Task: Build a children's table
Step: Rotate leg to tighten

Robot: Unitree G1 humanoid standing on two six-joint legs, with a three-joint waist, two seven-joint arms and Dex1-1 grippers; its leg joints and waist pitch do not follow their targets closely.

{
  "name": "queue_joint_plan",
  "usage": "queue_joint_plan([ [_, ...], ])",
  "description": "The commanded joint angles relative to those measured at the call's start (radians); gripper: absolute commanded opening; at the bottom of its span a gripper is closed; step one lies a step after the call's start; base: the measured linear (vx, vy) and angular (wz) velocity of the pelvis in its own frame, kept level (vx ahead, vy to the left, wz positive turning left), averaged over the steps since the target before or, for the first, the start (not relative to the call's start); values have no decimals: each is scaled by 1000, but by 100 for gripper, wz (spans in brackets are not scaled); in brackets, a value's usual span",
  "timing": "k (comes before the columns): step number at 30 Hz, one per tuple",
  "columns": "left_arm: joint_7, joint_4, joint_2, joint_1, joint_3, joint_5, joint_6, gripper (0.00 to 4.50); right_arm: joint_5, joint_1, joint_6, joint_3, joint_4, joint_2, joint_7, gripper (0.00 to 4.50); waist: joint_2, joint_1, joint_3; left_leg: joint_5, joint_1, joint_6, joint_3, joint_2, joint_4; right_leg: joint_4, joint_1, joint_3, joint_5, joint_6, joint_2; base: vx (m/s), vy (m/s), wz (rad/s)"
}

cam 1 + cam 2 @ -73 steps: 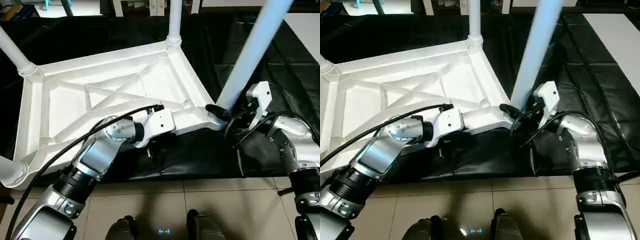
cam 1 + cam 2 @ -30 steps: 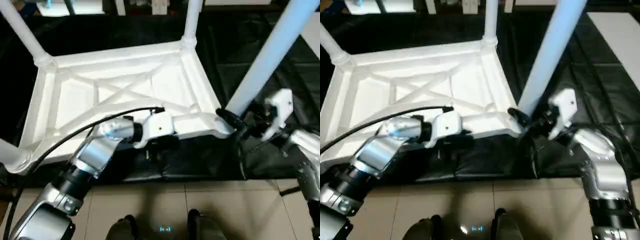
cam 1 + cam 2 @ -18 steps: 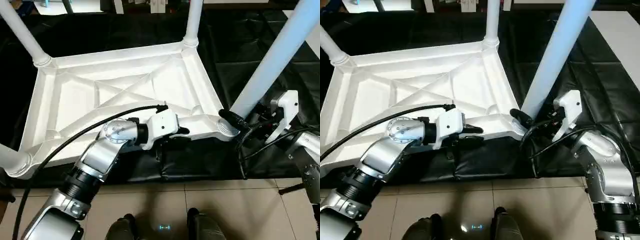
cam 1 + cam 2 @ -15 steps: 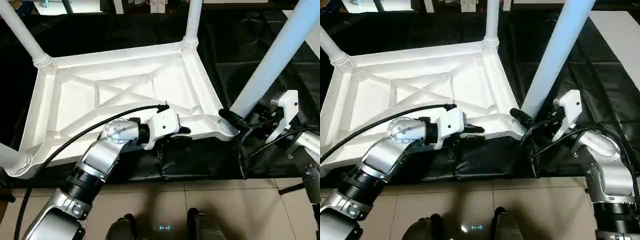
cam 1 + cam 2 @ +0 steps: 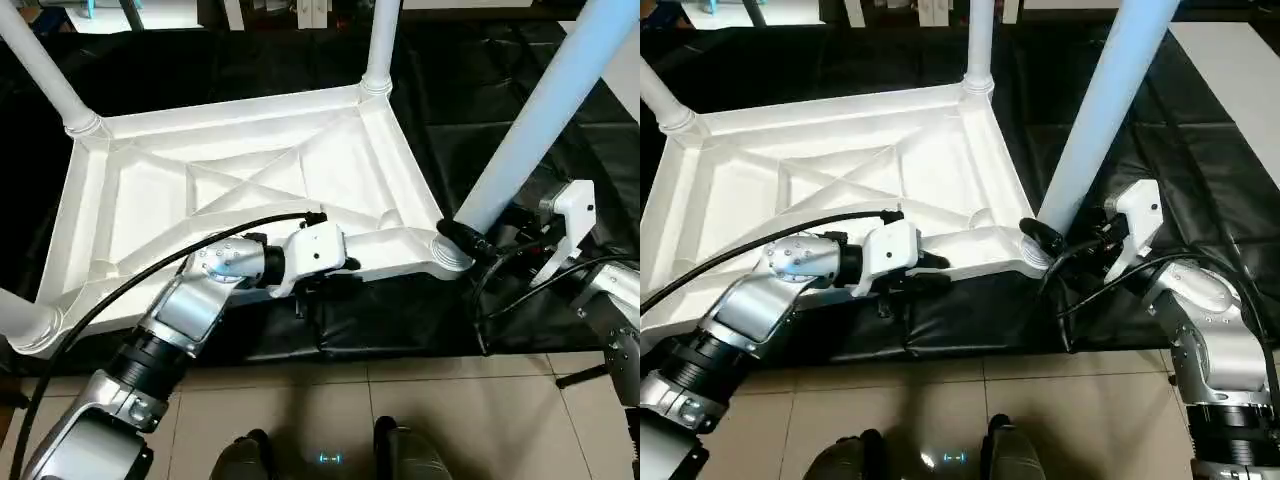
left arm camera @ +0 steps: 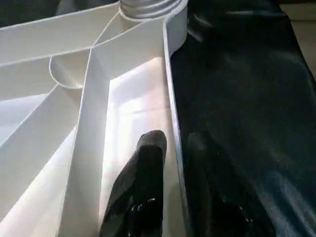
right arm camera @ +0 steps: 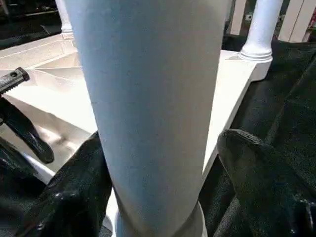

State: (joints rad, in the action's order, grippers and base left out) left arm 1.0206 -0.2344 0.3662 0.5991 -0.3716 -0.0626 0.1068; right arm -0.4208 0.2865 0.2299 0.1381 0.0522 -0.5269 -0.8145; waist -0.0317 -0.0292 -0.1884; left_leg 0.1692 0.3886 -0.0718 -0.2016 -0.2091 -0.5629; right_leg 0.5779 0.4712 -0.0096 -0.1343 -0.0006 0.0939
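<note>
The children's table lies upside down on the black-draped work table. Its white tabletop (image 5: 240, 180) shows the X ribs. White tube legs stand in the far-left (image 5: 45, 70), far-right (image 5: 382, 40) and near-left (image 5: 15, 320) sockets. The near-right leg (image 5: 530, 120) leans right out of its corner socket (image 5: 450, 255). My right gripper (image 5: 478, 232) is open around this leg's base, a finger (image 7: 74, 197) on each side. My left gripper (image 5: 345, 268) straddles the near rim (image 6: 173, 98), one finger (image 6: 143, 182) inside and one outside, open around it.
Black cloth (image 5: 500, 60) covers the work table, whose front edge runs just below the tabletop. Tiled floor (image 5: 450, 420) lies in front. A black cable (image 5: 120, 290) loops from my left forearm over the near rim. Cables hang by my right wrist (image 5: 500, 290).
My left gripper has slid a little to the left along the near rim. The right gripper stays on the leg's base. The head view shifted slightly a second ago.
</note>
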Motion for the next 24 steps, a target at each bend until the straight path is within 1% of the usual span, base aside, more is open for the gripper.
queue_joint_plan([
  [1,6,-18,19,-20,-20,-17,16,69,8,6,-6,-7,-2,-15,-6,344,15,0,78,132,-15,127,-6,1,50,-49,-77,13,-118,-265,11,0,0,0],
  [4,14,-14,21,-29,-33,-23,34,55,14,7,-7,-8,-3,-14,-4,344,14,0,80,132,-15,126,-6,1,50,-47,-78,13,-108,-269,11,0,0,0],
  [5,3,-20,8,-29,-33,-25,40,41,14,10,-6,-5,-4,-10,1,344,14,0,81,126,-15,129,-7,1,49,-46,-78,13,-95,-273,11,0,0,0],
  [6,3,-20,8,-29,-33,-25,40,41,14,10,-6,-5,-4,-10,1,344,14,-1,80,124,-15,130,-7,0,49,-46,-78,13,-93,-275,11,0,0,0],
  [7,-8,-21,-6,-29,-28,-17,45,25,12,10,-5,-4,-5,-9,2,344,16,0,82,123,-16,131,-7,1,49,-46,-79,13,-92,-276,10,0,0,0],
  [8,-19,-17,-29,-28,-21,-2,45,16,13,9,-6,-5,-5,-5,3,344,16,-1,80,128,-16,132,-8,0,49,-48,-78,13,-100,-278,10,0,0,0],
  [9,-21,-16,-33,-27,-20,1,44,11,13,9,-6,-5,-5,-5,3,344,16,-2,80,133,-15,131,-8,1,49,-48,-78,13,-107,-277,11,0,0,0],
  [11,-20,-16,-39,-26,-31,-4,44,5,19,9,-9,-11,-4,0,4,344,14,-5,81,145,-21,132,-9,-1,49,-51,-74,14,-125,-276,11,0,0,0],
  [12,-21,-17,-40,-25,-35,-8,43,5,21,9,-10,-14,-4,2,4,344,14,-6,80,146,-16,128,-7,-1,50,-51,-77,13,-136,-271,12,0,0,0],
  [14,-18,-21,-36,-26,-48,-17,41,5,35,17,-16,-20,4,4,13,344,14,-5,83,140,-17,127,-6,0,49,-49,-77,13,-128,-267,12,0,0,0],
  [17,-18,-19,-35,-28,-54,-23,41,5,60,32,-31,-24,22,3,33,344,14,-4,84,122,-16,130,-7,1,47,-47,-77,13,-105,-270,11,0,0,0],
  [18,-18,-22,-33,-28,-56,-30,35,5,78,44,-40,-27,43,-7,37,344,14,-4,84,122,-17,131,-7,1,47,-47,-77,14,-104,-271,11,0,0,0],
  [20,-18,-22,-32,-29,-58,-37,32,5,88,50,-45,-30,59,-17,33,344,15,-5,86,119,-17,133,-8,1,46,-46,-78,13,-100,-274,11,0,0,0],
  [22,-17,-24,-31,-31,-58,-42,26,5,90,57,-41,-45,86,-39,-11,344,14,-5,87,117,-16,138,-7,2,45,-44,-81,13,-87,-279,11,0,0,0],
  [24,-16,-24,-29,-32,-59,-42,26,0,81,67,-44,-52,112,-41,-41,316,13,-5,86,116,-17,146,-7,0,44,-43,-80,13,-78,-285,11,0,0,0],
])
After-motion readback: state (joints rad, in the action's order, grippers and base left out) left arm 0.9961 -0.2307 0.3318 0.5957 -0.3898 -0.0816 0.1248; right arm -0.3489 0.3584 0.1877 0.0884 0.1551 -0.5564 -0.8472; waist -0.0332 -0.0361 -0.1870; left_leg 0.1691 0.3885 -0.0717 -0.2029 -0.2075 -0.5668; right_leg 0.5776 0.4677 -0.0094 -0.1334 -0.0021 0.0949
